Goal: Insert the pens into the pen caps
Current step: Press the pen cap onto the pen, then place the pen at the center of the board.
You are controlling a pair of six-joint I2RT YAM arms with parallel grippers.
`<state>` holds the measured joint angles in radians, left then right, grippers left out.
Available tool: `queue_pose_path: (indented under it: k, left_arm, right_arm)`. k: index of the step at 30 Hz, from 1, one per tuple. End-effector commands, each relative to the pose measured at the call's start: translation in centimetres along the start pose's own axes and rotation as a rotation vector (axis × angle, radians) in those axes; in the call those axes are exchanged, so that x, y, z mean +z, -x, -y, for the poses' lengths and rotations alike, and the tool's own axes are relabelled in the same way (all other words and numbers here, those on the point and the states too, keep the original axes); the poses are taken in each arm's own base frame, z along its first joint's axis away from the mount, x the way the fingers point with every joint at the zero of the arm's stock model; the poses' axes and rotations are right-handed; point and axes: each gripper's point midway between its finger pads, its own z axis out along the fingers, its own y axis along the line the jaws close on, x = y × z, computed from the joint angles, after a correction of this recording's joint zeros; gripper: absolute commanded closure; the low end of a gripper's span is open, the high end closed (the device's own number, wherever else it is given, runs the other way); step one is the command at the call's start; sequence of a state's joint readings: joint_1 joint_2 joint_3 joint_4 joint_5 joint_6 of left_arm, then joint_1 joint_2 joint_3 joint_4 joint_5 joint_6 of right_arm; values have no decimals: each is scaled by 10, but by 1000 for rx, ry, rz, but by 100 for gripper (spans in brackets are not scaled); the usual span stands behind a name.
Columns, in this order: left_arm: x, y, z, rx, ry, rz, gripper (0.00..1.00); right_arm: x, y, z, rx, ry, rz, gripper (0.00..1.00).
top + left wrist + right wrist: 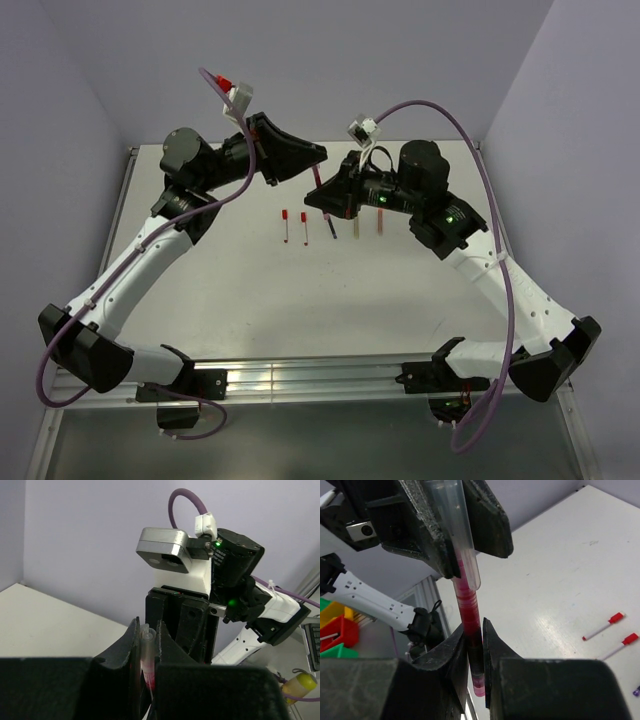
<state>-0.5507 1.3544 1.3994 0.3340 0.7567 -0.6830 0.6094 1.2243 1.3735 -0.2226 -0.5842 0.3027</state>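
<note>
Left hand (148,647) was nearly closed, clamped on the clear pen cap (454,525). Right hand (474,647) was pinched the same way on the dark red pen (470,612). Both were held mid-air over the table (560,580), nose to nose, so pen and cap shared one axis. The pen tip was inside the cap, likely not fully seated. A red-capped pen (603,626) lay on the table.
</note>
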Motion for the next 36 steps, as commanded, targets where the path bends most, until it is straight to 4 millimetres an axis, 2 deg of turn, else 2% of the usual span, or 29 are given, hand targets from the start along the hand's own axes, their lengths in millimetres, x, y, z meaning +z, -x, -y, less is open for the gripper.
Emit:
queue_pose_path:
  k: [1, 4, 11, 17, 19, 22, 24, 27, 28, 31, 34, 36]
  left_arm:
    - [-31, -62, 63, -144, -299, -299, 100]
    - [-36, -62, 73, -132, -358, -305, 100]
    - [-42, -65, 82, -133, -415, -315, 100]
    - [-36, -59, 77, -128, -375, -302, 100]
    - [-31, -59, 67, -140, -323, -297, 100]
    - [-20, -45, 56, -114, -249, -252, 100]
    - [-15, -37, 50, -113, -201, -224, 100]
    - [-12, -26, 40, -111, -141, -191, 100]
    - [-11, -23, 38, -107, -132, -184, 100]
    - [-10, -10, 31, -104, -100, -147, 100]
    - [-11, 7, 21, -94, -46, -95, 100]
    - [-11, 18, 12, -83, -6, -67, 100]
  right_arm:
    - [-43, 132, -10, -147, -49, 483, 100]
    - [-47, 132, -11, -145, -26, 486, 100]
    - [-47, 131, -10, -144, -4, 472, 100]
    - [-43, 128, -10, -140, 10, 443, 100]
    - [-42, 126, -11, -136, 17, 429, 100]
    - [-40, 122, -9, -133, 12, 405, 100]
    - [-39, 120, -8, -137, 11, 394, 95]
    - [-38, 114, -8, -137, 10, 368, 80]
    - [-39, 112, -8, -135, 10, 358, 72]
    - [-39, 108, -8, -136, 7, 333, 61]
    - [-39, 100, -7, -128, 6, 310, 53]
    - [-40, 94, -5, -125, 0, 297, 51]
